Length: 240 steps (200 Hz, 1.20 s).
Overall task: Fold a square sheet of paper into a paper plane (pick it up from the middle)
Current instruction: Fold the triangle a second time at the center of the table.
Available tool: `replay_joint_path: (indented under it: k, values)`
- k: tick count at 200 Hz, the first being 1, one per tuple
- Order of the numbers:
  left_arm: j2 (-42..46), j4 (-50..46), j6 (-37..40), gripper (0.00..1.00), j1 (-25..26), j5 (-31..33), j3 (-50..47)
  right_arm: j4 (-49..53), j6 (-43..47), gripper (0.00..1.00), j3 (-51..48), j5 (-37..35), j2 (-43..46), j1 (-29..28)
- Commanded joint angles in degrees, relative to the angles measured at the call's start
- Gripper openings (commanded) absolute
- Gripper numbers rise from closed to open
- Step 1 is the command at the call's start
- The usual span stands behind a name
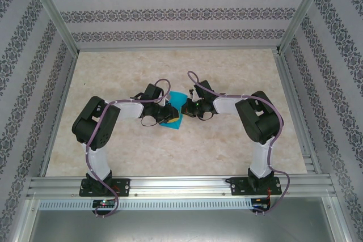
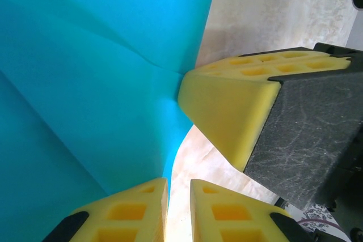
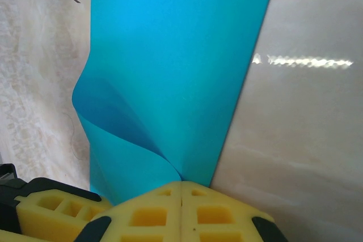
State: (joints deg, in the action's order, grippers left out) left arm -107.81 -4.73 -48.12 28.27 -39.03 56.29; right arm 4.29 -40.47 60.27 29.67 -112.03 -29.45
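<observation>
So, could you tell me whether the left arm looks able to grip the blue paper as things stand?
Probably yes: the left pincer sits slightly open at the edge of the blue paper sheet; the right pincer is shut on that sheet close by, without blocking the gap.

Bright, even, diffuse light filled the overhead view, and the arms cast only faint, soft shadows on the table (image 1: 238, 157). That picture was a little soft, and the frame posts at the table's far corners splayed outward toward the top. From the right wrist, a white streak of glare lay on the table beside the square sheet of paper (image 3: 181, 43), which darkened inside its curl. From the left wrist, the bare table was washed out and pale.
</observation>
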Motion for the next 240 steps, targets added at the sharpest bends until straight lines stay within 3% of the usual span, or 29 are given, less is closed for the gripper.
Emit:
replay_joint_path:
  k: [1,240]
  values:
    - [2.82,1.53,0.91,0.19,0.78,-0.61,0.62,-1.54,1.52,0.06,1.0,0.83,0.4,0.62]
    - [-0.89,-1.13,2.28,0.18,0.86,1.06,1.42,-1.29,1.53,0.07,2.31,1.88,-2.09,0.54]
